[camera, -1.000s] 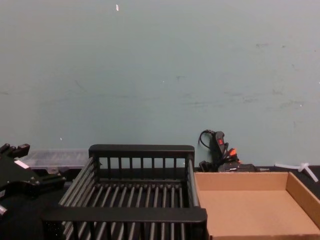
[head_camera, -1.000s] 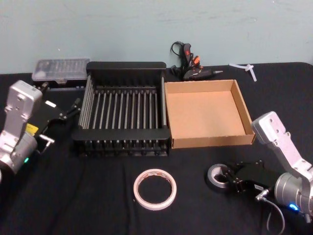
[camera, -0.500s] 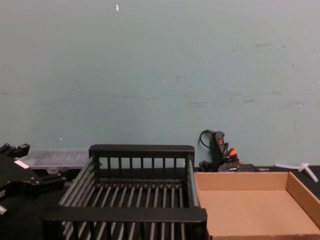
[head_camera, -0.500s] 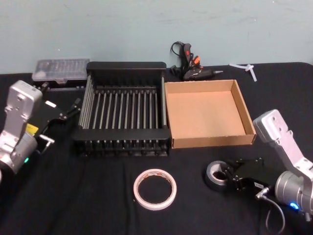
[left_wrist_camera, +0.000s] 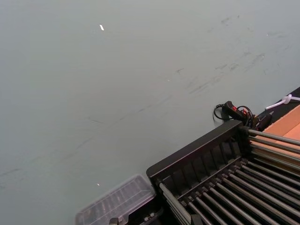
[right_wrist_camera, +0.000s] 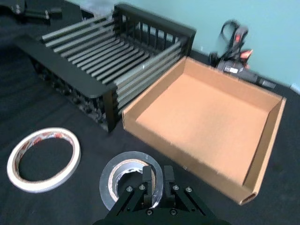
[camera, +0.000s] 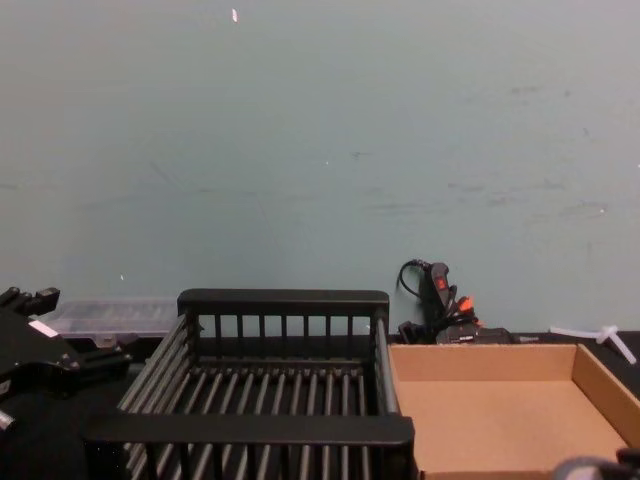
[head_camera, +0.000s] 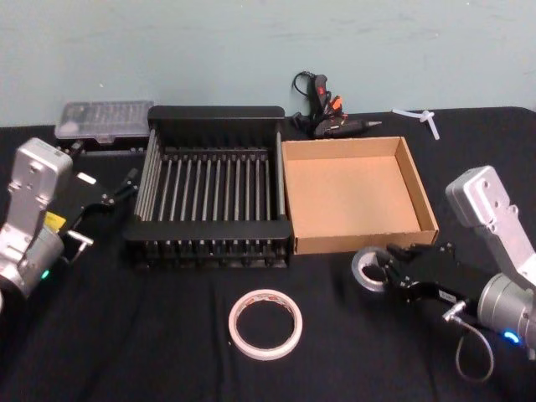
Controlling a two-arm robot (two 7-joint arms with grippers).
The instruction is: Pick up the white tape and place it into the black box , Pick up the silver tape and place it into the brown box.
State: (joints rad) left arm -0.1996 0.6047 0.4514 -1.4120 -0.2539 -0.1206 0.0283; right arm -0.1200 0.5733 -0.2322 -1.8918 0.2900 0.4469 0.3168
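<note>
Head view: the right pincer (head_camera: 390, 274) pinches the silver tape (head_camera: 368, 270), which has risen off the table (head_camera: 151, 335) since a second ago and now hangs just before the brown box (head_camera: 352, 194); the carry has begun. The white tape (head_camera: 265, 323) lies flat in front of the black box (head_camera: 211, 188). The left pincer (head_camera: 117, 191) sits parked beside that box, apparently spread.

Right wrist view: fingers (right_wrist_camera: 147, 180) clamp the silver tape's (right_wrist_camera: 127, 179) near wall, one inside the hole, one outside.

Chest view: both boxes are empty.
</note>
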